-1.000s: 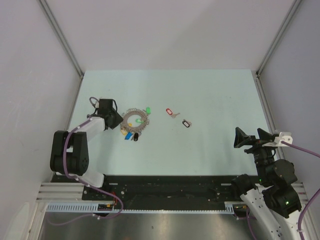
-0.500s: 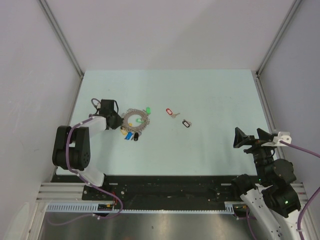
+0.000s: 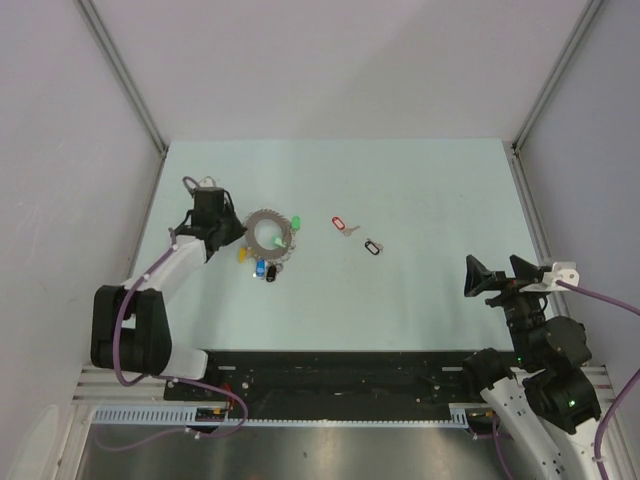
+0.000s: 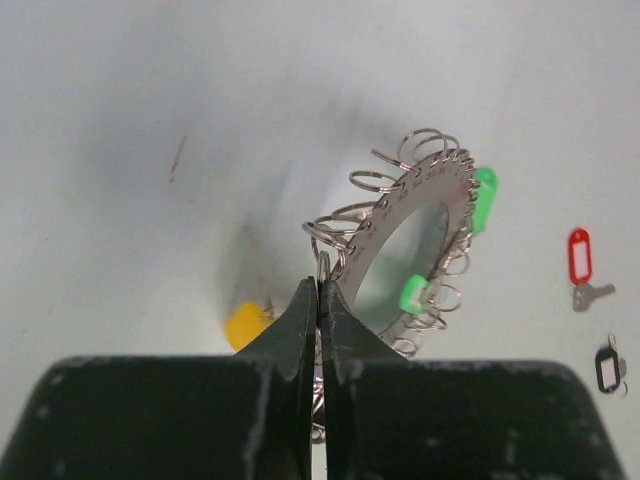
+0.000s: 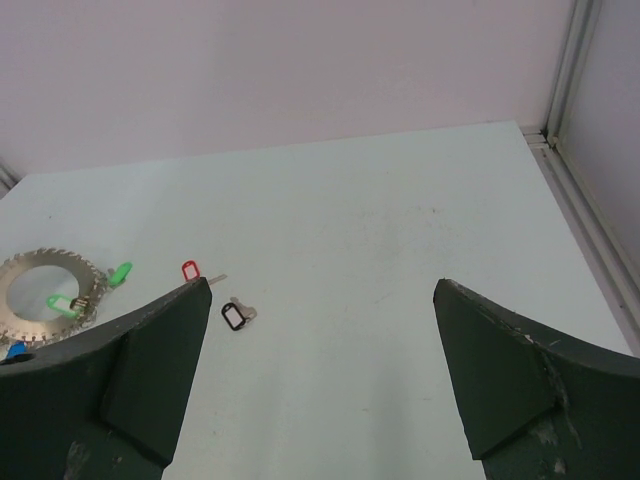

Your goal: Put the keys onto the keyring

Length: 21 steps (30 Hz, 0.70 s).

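The left gripper, its arm stretched forward, pinches the rim of the flat grey metal keyring. A red-tagged silver key and a black-tagged silver key lie on the pale table to its right. The right gripper gapes wide.

Left arm, right arm: black joints, white links, purple cables; tool fingers dark, scuffed, wedge-shaped.

Left gripper covering near rim of keyring, half-hiding yellow tag beside it. Right gripper hiding most of blue tag below keyring; frame edge cutting keyring.
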{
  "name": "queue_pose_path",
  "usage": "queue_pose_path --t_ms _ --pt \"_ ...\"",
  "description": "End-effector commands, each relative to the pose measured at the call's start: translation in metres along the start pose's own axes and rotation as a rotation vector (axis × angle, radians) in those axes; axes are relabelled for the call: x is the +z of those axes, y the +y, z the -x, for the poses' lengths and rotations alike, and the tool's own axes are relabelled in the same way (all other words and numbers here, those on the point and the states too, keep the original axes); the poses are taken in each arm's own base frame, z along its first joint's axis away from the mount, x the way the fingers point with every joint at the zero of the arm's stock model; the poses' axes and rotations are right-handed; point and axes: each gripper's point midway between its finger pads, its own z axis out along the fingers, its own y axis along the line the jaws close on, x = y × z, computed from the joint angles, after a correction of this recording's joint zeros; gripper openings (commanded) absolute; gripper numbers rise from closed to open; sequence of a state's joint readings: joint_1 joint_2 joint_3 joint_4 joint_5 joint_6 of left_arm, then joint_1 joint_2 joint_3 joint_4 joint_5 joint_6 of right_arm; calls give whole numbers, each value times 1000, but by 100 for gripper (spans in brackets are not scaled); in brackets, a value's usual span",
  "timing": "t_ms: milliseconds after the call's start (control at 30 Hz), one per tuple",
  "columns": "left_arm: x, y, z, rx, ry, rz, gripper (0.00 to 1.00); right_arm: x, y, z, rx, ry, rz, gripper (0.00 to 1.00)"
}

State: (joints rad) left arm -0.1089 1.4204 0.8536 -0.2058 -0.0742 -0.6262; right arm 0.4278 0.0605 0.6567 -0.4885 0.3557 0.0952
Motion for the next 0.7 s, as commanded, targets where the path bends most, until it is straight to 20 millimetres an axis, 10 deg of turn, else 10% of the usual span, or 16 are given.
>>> queue_pose_path --t_ms 0,300,667 --pt "-38 -51 33 171 -86 -157 0 5 16 6 -15 -14 82 99" --pt "-108 -131 27 593 -118 -509 0 20 77 -7 8 176 349 100" --pt "-120 -163 -82 942 66 -699 0 39 153 -78 110 511 668 100"
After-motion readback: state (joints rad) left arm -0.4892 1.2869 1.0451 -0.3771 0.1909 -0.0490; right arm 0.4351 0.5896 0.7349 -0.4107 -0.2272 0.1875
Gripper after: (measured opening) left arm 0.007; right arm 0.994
